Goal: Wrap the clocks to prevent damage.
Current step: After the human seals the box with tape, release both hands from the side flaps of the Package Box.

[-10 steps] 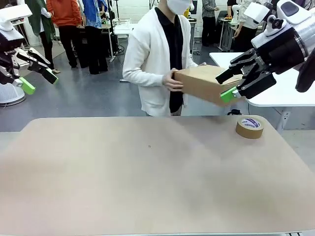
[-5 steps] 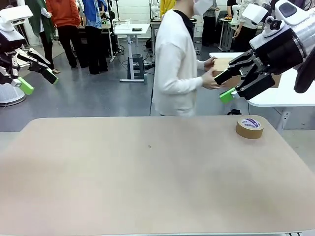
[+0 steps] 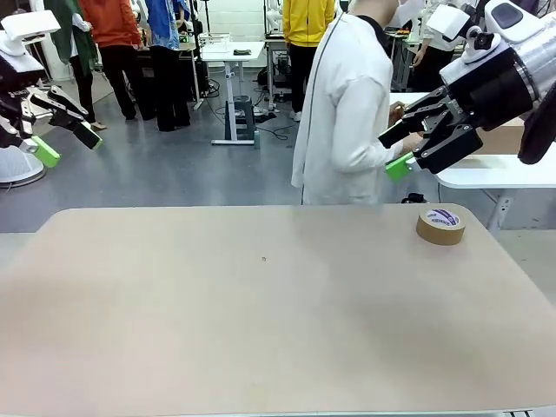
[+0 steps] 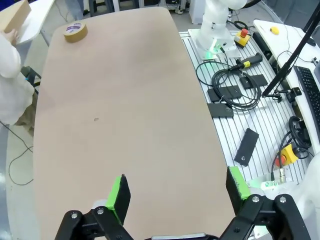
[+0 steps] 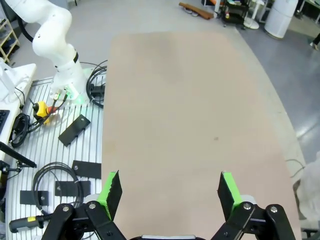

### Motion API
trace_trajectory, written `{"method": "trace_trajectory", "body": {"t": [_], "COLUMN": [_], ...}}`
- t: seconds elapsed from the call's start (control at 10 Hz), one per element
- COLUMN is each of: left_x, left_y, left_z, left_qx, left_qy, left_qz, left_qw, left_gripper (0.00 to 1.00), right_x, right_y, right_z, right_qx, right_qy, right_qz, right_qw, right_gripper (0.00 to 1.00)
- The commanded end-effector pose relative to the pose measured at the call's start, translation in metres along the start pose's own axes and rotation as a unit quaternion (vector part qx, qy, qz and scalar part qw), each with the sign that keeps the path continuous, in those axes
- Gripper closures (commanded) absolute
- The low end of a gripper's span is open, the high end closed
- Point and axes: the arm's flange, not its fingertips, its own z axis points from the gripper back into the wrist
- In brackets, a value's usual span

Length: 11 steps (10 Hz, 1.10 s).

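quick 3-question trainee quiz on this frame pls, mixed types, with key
1. True or false: the roll of tape lies flat on the table, on the robot's right side.
2. How do the fingers of the left gripper and the right gripper stand? A) both open, nothing held B) both shut C) left shut on the tape
3. Fill in: the person at the far side has turned toward a side table and has a hand on a cardboard ____.

Key: 1 true; 2 A; 3 box
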Motion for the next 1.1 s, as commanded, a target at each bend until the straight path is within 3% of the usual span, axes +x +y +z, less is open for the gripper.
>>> {"method": "trace_trajectory", "body": {"t": [0.0,0.1,0.4,0.8,1.0], "left_x": [-0.001,-0.021,-0.085,-0.132,-0.136], "left_y": [0.0,-0.004,-0.026,-0.06,-0.068], "left_z": [0.0,0.001,-0.006,0.0,0.017], "left_qx": [0.001,0.032,0.093,0.219,0.223], "left_qy": [0.0,-0.052,-0.151,-0.229,-0.252], "left_qz": [0.001,-0.003,0.002,0.035,0.035], "left_qw": [1.0,0.998,0.984,0.948,0.941], "left_gripper": [0.0,0.0,0.0,0.0,0.0], "right_x": [-0.001,-0.02,-0.073,-0.124,-0.131], "right_y": [-0.001,-0.01,-0.036,-0.05,-0.053], "right_z": [0.001,0.008,0.033,0.057,0.055], "right_qx": [-0.002,0.025,0.021,0.013,0.012], "right_qy": [0.0,-0.059,-0.177,-0.239,-0.229], "right_qz": [-0.001,-0.036,-0.042,-0.029,-0.042], "right_qw": [1.0,0.997,0.983,0.97,0.972], "right_gripper": [0.0,0.0,0.0,0.0,0.0]}}
